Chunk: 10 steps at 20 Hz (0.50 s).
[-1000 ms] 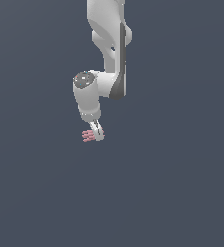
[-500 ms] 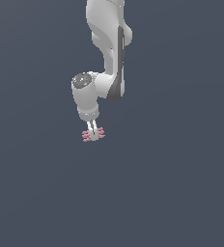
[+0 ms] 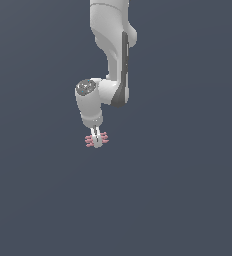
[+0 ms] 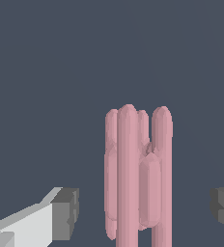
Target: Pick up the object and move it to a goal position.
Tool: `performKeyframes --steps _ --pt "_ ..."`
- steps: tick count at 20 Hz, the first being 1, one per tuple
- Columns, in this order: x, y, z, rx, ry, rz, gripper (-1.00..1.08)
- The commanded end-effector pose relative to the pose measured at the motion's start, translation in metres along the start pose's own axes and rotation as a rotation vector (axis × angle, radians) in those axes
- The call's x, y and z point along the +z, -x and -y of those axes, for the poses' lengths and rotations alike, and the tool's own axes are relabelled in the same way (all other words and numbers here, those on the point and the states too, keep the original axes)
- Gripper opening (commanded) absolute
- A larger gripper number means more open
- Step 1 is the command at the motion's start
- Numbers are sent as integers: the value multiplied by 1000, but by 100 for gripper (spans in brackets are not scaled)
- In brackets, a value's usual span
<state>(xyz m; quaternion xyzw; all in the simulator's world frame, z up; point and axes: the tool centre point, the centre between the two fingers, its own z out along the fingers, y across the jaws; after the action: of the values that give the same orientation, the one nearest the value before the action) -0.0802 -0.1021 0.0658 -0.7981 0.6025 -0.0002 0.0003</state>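
Note:
The object is a small flat pink piece of parallel ridged bars, lying under the white arm's hand in the exterior view. My gripper points straight down and straddles it, pink ends sticking out on both sides. In the wrist view the object lies between the two dark finger pads, with a clear gap on each side. The gripper is open and touches nothing.
A uniform dark grey-blue surface fills both views. The white arm comes down from the top of the exterior view. No other objects, edges or marker show.
The hand has swung from a tilt to upright, and the fingers have shifted toward the exterior view's left and come down around the pink object. The object has stayed in place.

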Motion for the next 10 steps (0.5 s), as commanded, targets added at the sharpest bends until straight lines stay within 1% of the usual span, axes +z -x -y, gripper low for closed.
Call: performKeyframes --steps 1,5,10 --pt "12 0 -1 2 1 0 100" --pt "29 0 -1 3 1 0 100" --pt "36 0 -1 4 1 0 100"
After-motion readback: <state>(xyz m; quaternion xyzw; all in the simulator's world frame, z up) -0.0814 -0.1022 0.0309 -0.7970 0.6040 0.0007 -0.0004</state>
